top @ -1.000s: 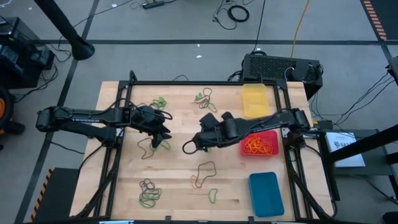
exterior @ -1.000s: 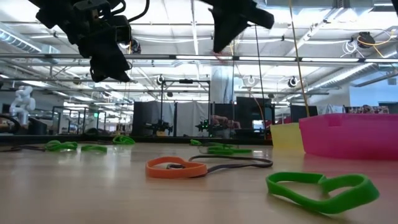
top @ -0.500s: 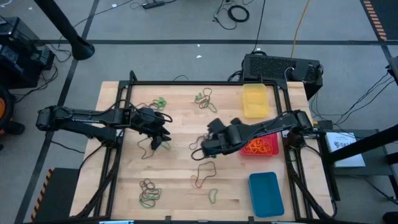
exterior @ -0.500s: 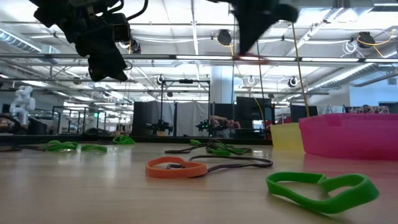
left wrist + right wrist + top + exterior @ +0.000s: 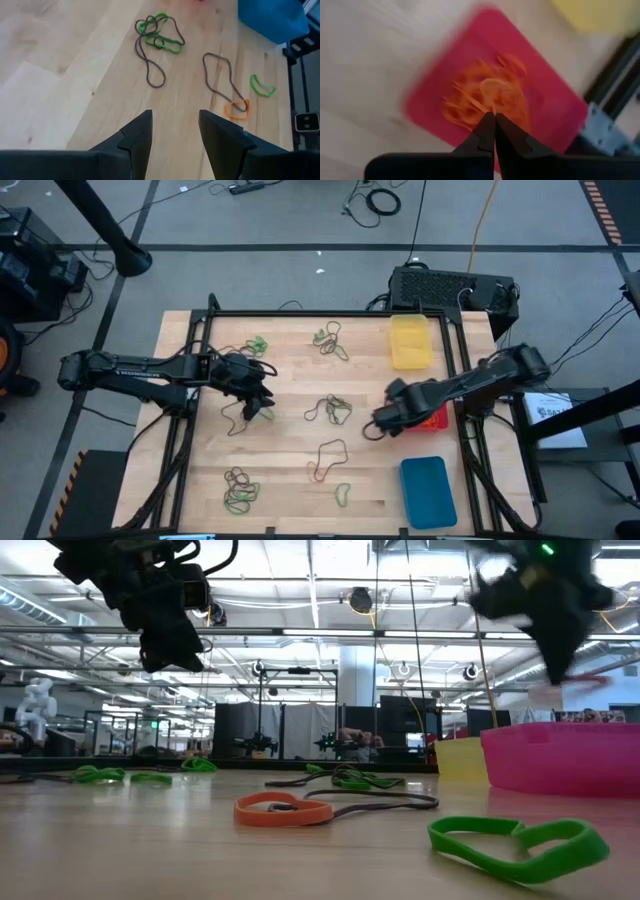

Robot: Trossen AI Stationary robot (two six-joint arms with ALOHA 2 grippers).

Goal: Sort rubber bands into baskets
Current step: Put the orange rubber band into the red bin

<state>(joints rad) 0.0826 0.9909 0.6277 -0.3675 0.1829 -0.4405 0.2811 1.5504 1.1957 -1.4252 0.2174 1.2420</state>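
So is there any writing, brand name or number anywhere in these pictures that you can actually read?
None can be read.
Left arm: pale lettering along its upper side, too small to read.
White label beside the table's right edge: dark print, too small to read.
The baskets, the rubber bands and the black box show no writing.

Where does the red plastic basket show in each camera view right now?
High view: red rectangular plastic basket right of centre, mostly under the right arm.
Low view: pink-red wall at the right edge.
Left wrist view: only a red sliver at the top edge.
Right wrist view: fills the centre, holding orange rubber bands.
Shared landmark: the yellow plastic basket beside it.
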